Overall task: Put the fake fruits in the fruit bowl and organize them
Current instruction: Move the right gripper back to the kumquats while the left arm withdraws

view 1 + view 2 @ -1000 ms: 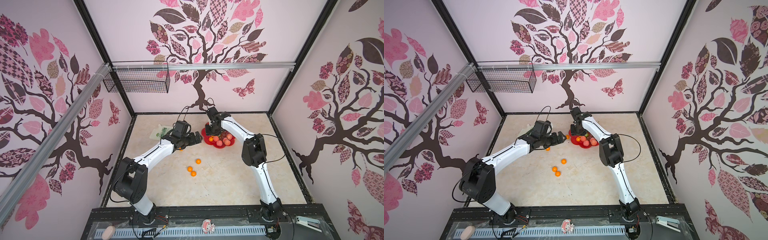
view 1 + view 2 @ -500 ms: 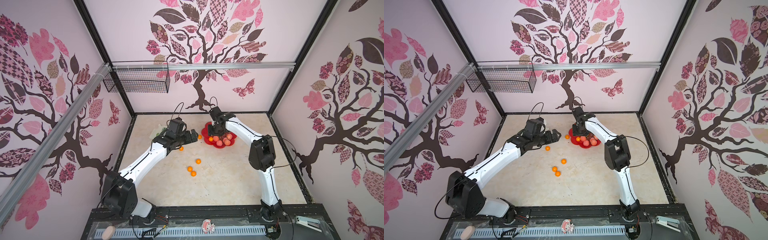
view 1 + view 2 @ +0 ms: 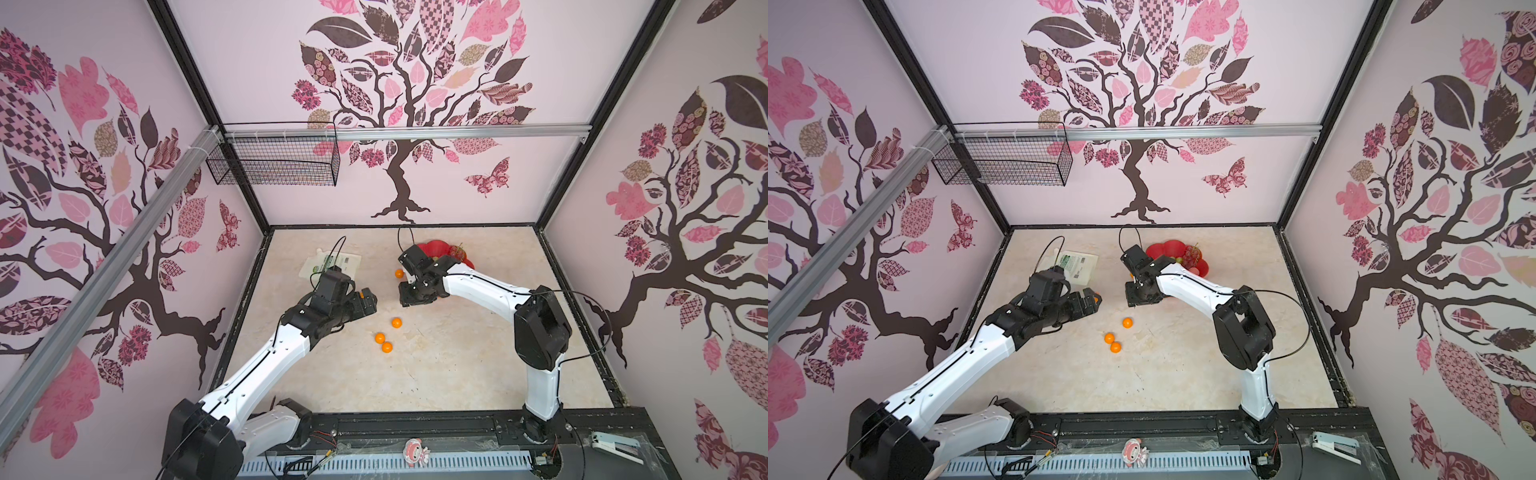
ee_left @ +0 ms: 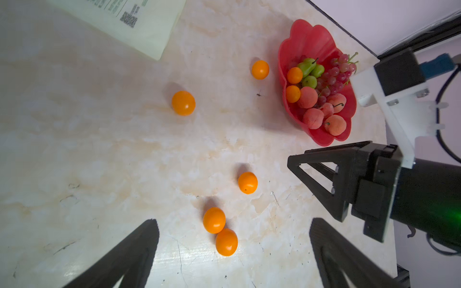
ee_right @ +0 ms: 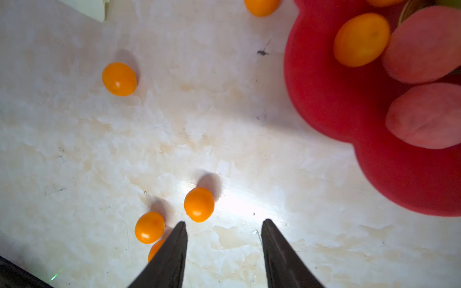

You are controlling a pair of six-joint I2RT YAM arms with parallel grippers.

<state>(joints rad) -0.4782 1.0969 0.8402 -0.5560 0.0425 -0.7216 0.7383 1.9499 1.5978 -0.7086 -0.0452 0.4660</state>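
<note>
Red scalloped plastic fruit bowl (image 3: pixel 432 248) holds two orange balls (image 4: pixel 294 75); five loose balls (image 3: pixel 397 322) at its seven to nine o'clock. Left pincer (image 4: pixel 233 220), right pincer (image 5: pixel 224 221): spread, empty.

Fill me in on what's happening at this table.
Two robot arms are loading fake fruit into the red fruit bowl. It already holds pears, peaches, the grape bunch and two orange balls. Five orange balls lie loose on the table. Both the left gripper and the right gripper are open and empty, the right one hovering beside the bowl.
</note>
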